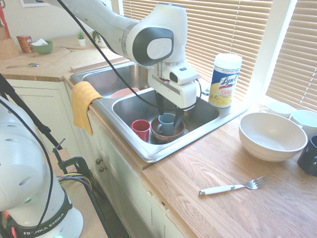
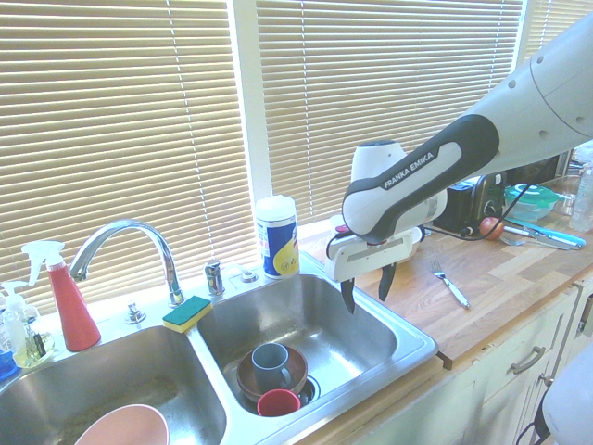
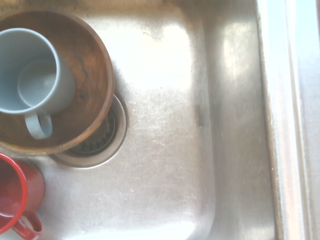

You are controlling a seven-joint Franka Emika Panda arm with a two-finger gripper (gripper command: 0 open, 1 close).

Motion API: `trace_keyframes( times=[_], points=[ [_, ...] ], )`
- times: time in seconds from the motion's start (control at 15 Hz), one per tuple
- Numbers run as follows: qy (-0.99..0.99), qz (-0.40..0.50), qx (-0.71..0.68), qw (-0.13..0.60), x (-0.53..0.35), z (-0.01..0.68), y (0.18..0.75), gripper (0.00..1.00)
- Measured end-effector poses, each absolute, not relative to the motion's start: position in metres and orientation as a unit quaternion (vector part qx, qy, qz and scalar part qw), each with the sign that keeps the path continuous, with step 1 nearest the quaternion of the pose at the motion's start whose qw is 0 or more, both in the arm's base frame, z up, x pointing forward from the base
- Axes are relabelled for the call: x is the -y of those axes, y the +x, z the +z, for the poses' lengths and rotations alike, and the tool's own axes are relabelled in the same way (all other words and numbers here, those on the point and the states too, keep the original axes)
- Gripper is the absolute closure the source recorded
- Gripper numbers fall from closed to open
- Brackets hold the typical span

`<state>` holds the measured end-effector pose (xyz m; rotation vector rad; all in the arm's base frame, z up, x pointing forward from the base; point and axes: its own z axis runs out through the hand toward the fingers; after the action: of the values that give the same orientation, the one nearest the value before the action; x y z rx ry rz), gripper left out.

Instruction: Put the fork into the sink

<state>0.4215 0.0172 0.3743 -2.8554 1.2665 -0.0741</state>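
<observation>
Starting nearest, in the first exterior view: seeing the fork (image 1: 220, 190) lying flat on the wooden counter (image 1: 213, 161), handle pointing left, tines pointing right and slightly far. Finding the white bowl (image 1: 272, 136) sitting just beyond on the right, beside a dark mug (image 1: 309, 156).

Moving farther and left, meeting the steel sink (image 1: 190, 139), with the near basin holding a red mug (image 1: 141, 130) and a brown bowl (image 1: 171, 139) cradling a blue-grey mug (image 1: 166, 124). Seeing the pincer (image 2: 367, 293) hanging over this basin's space, released, fingers standing apart and gripping nothing. Farther again, noticing a tub of wipes (image 1: 225, 82) standing on the far rim side, and a pink dish (image 1: 124, 92) lying in the other basin.

Judging the step in hand as reaching for the fork, with grasping and carrying not yet being done. Probably needing next a swing out of the sink area toward the near right, then lining up across the slim handle, lowering and closing. Likely risking a skid along the smooth wood if closing off-centre.

Placing the fork relative to the pincer: lying lower, nearer and to the right, well apart, outside the sink and not touching anything but wood.
</observation>
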Motion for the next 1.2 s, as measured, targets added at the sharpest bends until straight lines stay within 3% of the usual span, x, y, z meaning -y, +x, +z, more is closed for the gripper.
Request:
trace_keyframes(
  times=[0.33,0.87,1.2],
  points=[
    [-0.908,-0.036,-0.417,0.014,-0.004,0.386,0.429,0.0],
    [-0.865,-0.044,-0.5,0.001,0.154,0.389,0.4,0.0],
    [-0.84,-0.025,-0.542,-0.01,0.228,0.344,0.377,0.0]
  ],
)
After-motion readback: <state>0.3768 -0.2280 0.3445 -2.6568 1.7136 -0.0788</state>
